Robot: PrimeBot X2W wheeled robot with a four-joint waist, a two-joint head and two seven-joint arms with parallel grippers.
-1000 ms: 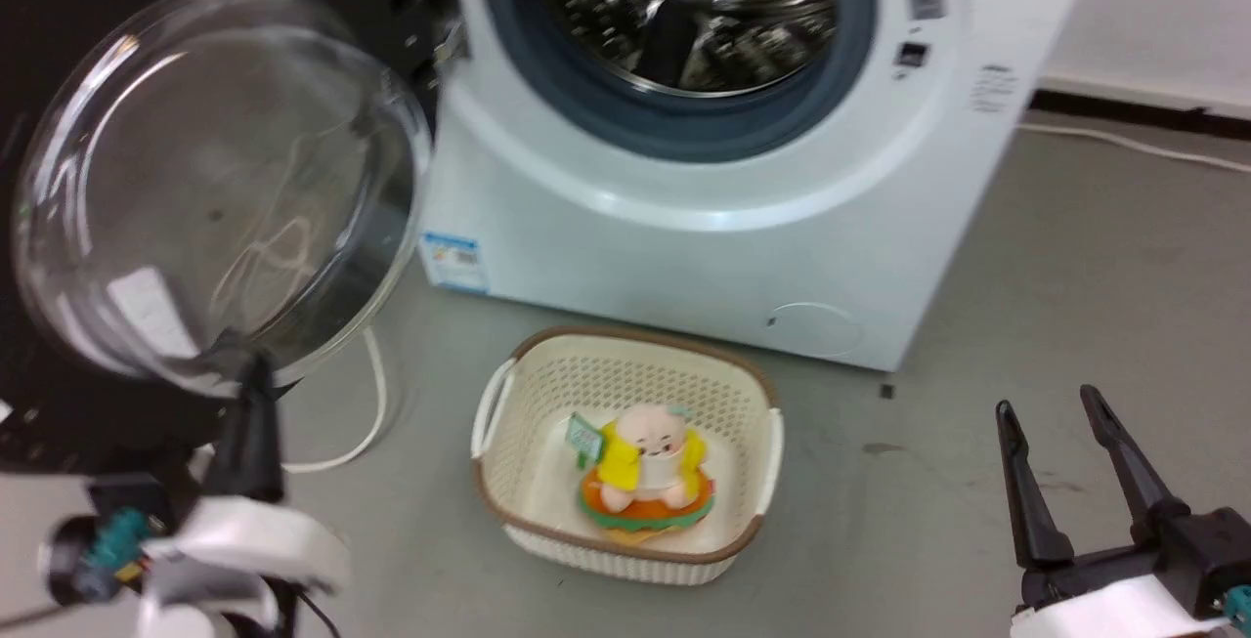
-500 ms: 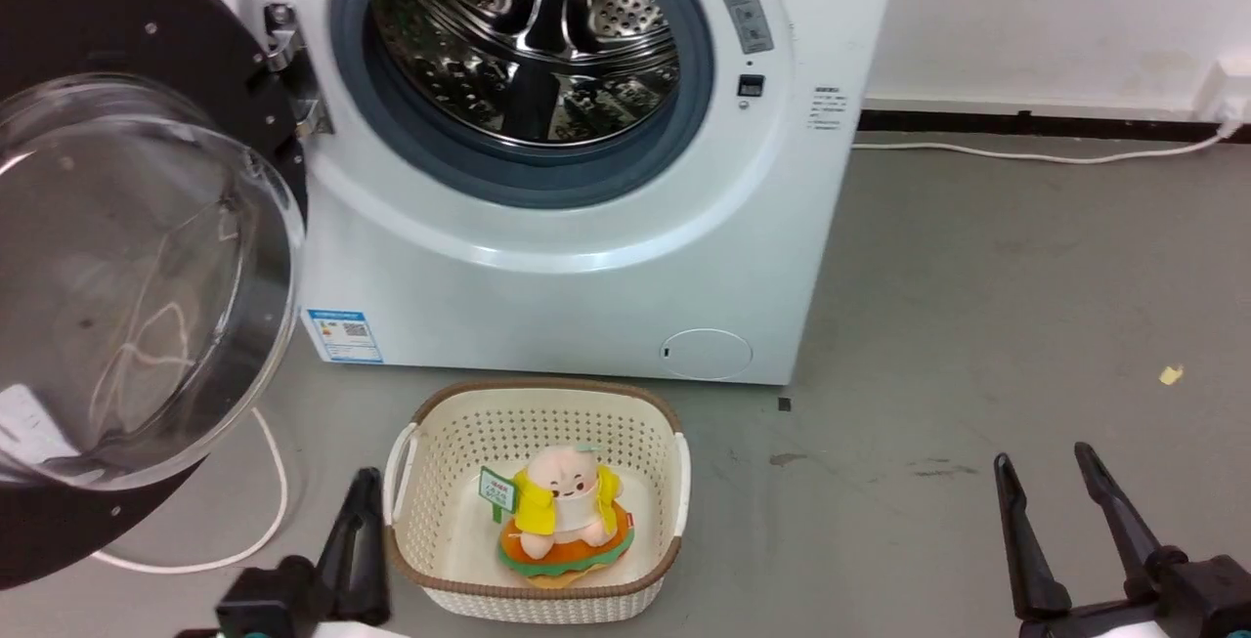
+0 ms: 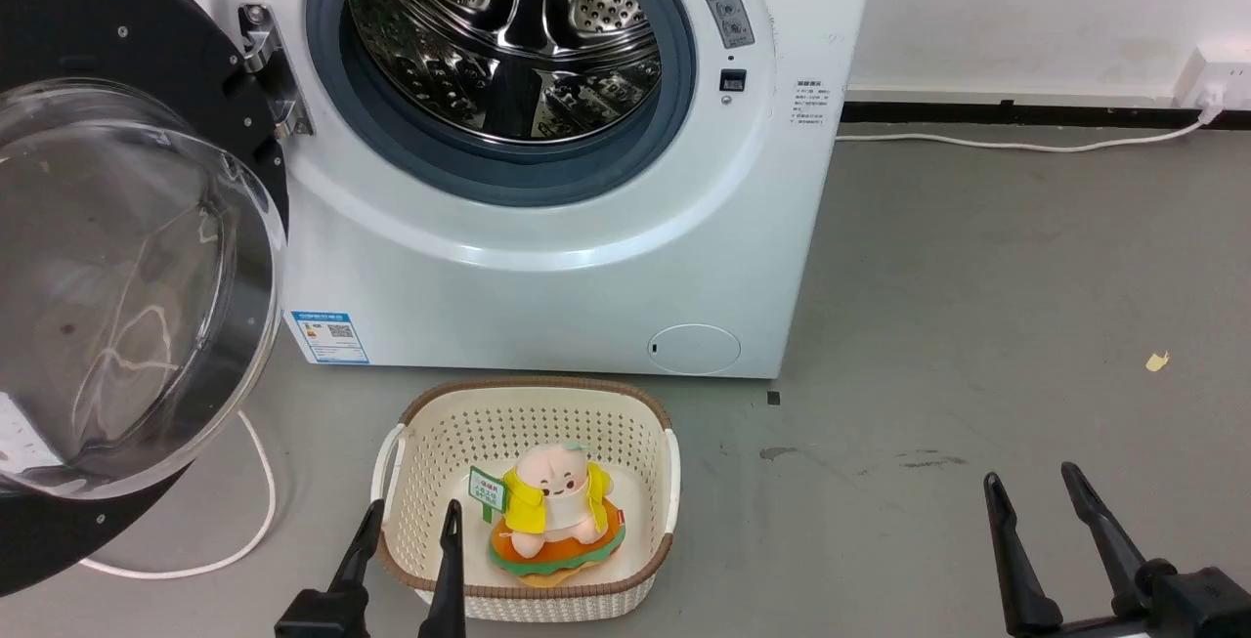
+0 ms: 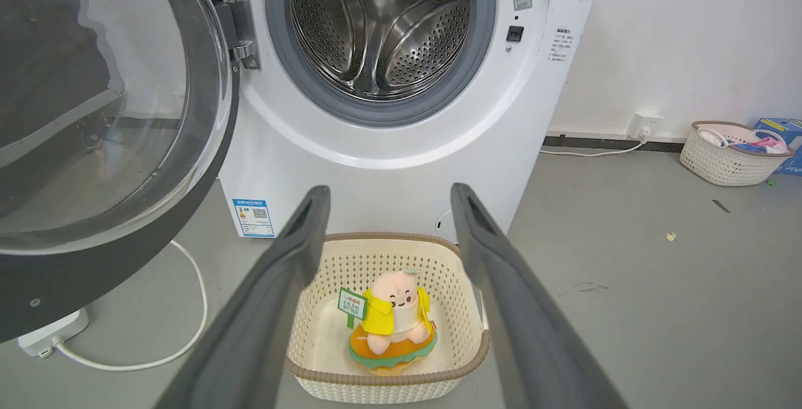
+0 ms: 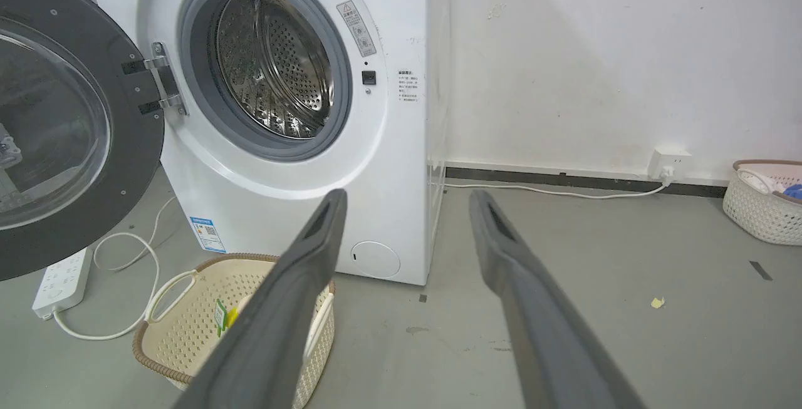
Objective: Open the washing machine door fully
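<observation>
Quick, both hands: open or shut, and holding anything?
Left hand: open, holding nothing.
Right hand: open, holding nothing.

The washing machine door (image 3: 117, 267) was glossy black around the rim, with clear, smooth domed glass at its centre that carried reflections. Its hinge (image 3: 269, 62) was bright bare metal. The drum (image 3: 508, 42) was polished perforated steel, mirror-bright. The seal (image 3: 547, 184) round it was matt grey-blue rubber. The cabinet (image 3: 547, 296) was smooth white with a soft gloss. The laundry basket (image 3: 533, 423) was cream perforated plastic with a brown woven-look rim. The plush toy (image 3: 552, 511) was soft cloth. The floor (image 3: 977, 306) was matt grey, scuffed and stained. The cable (image 3: 273, 496) had a smooth white sheath. The left gripper (image 4: 388, 191) had matt dark grey fingers (image 4: 269, 296).
</observation>
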